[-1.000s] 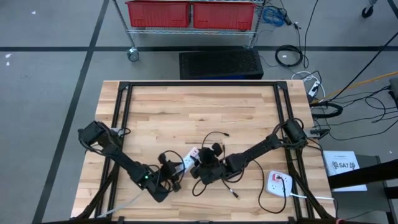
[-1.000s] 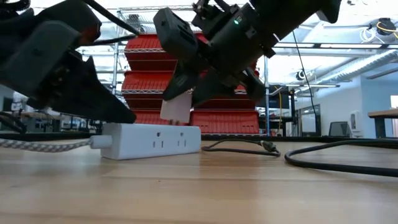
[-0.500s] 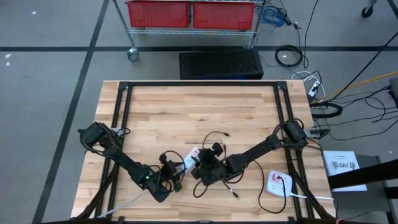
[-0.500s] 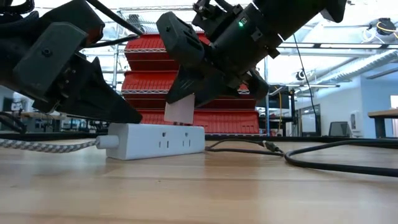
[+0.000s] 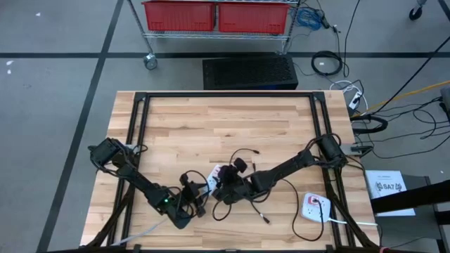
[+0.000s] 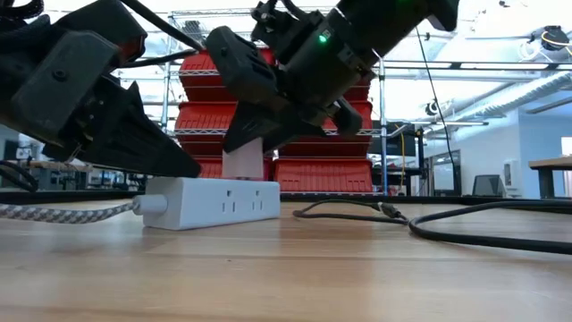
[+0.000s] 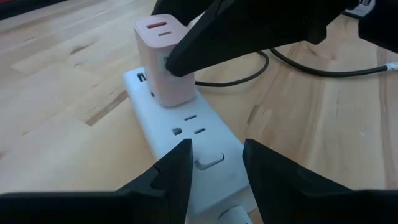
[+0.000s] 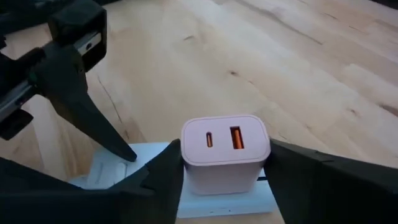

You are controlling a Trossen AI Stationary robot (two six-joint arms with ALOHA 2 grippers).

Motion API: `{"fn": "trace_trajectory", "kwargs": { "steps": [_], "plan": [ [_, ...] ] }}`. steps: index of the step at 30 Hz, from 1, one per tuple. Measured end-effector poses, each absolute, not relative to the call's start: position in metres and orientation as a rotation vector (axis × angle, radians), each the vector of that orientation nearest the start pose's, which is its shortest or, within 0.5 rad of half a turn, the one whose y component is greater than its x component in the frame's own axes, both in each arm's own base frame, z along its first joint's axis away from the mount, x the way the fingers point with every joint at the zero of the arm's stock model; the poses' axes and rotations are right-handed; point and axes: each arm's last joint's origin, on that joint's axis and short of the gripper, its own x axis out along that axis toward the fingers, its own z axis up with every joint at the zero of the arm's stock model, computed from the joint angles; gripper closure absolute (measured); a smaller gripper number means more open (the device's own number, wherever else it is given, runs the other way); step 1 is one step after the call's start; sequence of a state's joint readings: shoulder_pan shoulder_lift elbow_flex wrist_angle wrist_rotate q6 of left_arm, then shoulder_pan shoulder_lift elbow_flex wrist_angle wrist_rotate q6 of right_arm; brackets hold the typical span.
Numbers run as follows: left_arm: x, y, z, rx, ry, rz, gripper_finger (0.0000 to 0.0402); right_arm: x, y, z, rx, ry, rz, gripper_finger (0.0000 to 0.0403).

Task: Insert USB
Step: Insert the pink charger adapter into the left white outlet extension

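From my station I see the wooden table [image 5: 232, 119] with both arms meeting near its front centre, over the white power strip [image 6: 210, 198]. The right gripper [image 8: 224, 180] is clenched on the pale pink USB charger [image 8: 225, 152], one dark finger pressed to each side of the block; its two ports, one slim and one orange, face the right wrist camera. The left gripper [image 7: 214, 163] has its fingers parted just wide enough to straddle the strip's cable end, and from the left wrist view I cannot tell whether the tips actually press the casing. That same view shows the charger [image 7: 165, 59] standing upright on the strip's far end, its base at or on the strip's top face, with one free outlet and a switch between it and the left fingers. The low view adds what the wrists do not: the strip lying flat on the wood, its braided cable [image 6: 63, 210] trailing off, and the charger [image 6: 239, 161] sitting right atop the strip. From overhead the charger [image 5: 219, 173] is only a small pale patch between the grippers.
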State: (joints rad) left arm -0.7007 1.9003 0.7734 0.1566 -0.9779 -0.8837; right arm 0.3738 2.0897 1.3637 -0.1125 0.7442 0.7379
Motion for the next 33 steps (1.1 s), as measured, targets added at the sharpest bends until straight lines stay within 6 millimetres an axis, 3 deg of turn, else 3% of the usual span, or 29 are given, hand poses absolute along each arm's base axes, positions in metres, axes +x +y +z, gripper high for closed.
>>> {"fn": "trace_trajectory", "kwargs": {
  "steps": [6, 17, 33],
  "plan": [
    [0.254, -0.183, 0.088, -0.127, 0.471, 0.493, 0.0249, 0.415, 0.134, 0.155, 0.242, 0.613, -0.578, 0.0179],
    [0.255, -0.183, 0.089, -0.133, 0.467, 0.491, 0.0249, 0.416, 0.134, 0.162, 0.161, 0.612, -0.562, 0.0175],
    [0.255, -0.184, 0.089, -0.138, 0.463, 0.489, 0.0249, 0.400, 0.128, 0.219, 0.125, 0.594, -0.485, 0.0147]
  ]
}}
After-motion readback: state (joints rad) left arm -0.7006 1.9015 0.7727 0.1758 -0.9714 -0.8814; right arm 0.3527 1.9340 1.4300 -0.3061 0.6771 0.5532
